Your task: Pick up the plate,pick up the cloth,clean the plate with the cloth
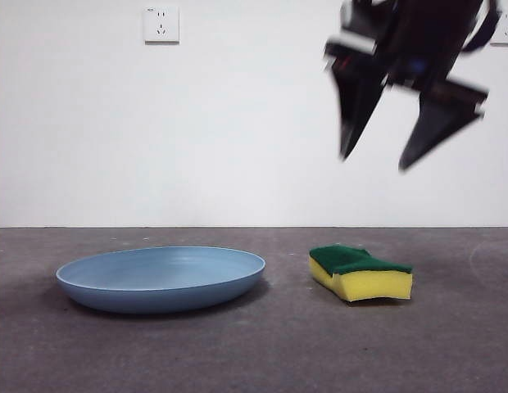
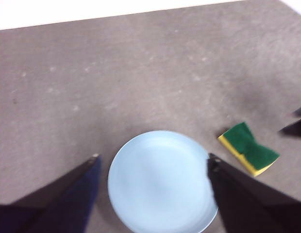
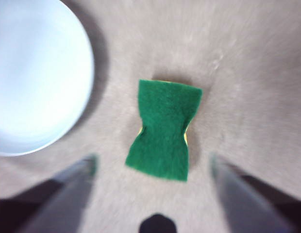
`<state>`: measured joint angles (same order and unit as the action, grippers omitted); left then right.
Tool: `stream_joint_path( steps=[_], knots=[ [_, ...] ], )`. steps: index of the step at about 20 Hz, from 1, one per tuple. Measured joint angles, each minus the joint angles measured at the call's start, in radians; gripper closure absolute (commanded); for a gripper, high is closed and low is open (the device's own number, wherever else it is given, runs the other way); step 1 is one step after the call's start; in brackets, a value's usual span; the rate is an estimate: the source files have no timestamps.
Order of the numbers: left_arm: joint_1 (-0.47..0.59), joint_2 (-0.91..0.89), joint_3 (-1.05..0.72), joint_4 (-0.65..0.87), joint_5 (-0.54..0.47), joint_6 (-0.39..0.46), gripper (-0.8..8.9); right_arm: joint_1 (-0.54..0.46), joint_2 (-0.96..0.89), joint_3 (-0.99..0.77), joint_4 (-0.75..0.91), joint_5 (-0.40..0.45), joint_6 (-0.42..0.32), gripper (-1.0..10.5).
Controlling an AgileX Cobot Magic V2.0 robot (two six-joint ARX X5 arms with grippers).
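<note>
The light-blue plate [image 1: 161,277] lies flat on the grey table at the left. The sponge [image 1: 360,273], yellow foam with a green top, lies to its right. My right gripper [image 1: 375,161] hangs open high above the sponge, a little to its right and apart from it. In the right wrist view the sponge [image 3: 163,129] lies between and beyond the open jaws [image 3: 153,162], with the plate [image 3: 36,73] beside it. My left gripper [image 2: 153,158] is open high above the plate [image 2: 162,182]; the sponge [image 2: 250,148] lies off to one side.
A white wall stands behind the table, with a socket [image 1: 161,24] at the upper left. A dark tip of the other arm [image 2: 298,125] shows at the edge of the left wrist view.
</note>
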<state>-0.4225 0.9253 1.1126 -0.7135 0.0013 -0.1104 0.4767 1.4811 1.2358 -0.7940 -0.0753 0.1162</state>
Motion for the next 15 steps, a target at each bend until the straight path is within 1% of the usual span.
stream_joint_path(
  steps=[2, 6, 7, 8, 10, 13, 15],
  knots=[
    [0.000, 0.000, 0.000, -0.031, -0.001, 0.015, 8.21, 0.000, -0.088, 0.000, -0.002, 0.000, -0.003, 9.6],
    [0.000, -0.017, 0.000, -0.042, 0.002, 0.038, 8.21, 0.001, -0.256, 0.000, -0.002, 0.007, -0.011, 9.6],
    [0.000, -0.034, 0.000, -0.052, 0.002, 0.041, 8.21, 0.003, -0.291, 0.000, -0.001, 0.031, -0.013, 9.6],
    [-0.001, -0.058, 0.000, -0.061, 0.001, 0.042, 8.21, 0.010, -0.327, 0.000, 0.004, 0.074, -0.021, 9.6],
    [-0.006, -0.133, -0.010, -0.058, -0.040, 0.048, 8.21, 0.036, -0.415, -0.014, 0.042, 0.156, -0.034, 9.6],
    [-0.007, -0.274, -0.076, -0.024, -0.153, 0.048, 8.21, 0.066, -0.554, -0.083, 0.117, 0.185, -0.038, 9.6],
    [-0.007, -0.381, -0.147, 0.031, -0.183, 0.048, 8.21, 0.083, -0.642, -0.151, 0.161, 0.225, -0.038, 9.6]
  ],
)
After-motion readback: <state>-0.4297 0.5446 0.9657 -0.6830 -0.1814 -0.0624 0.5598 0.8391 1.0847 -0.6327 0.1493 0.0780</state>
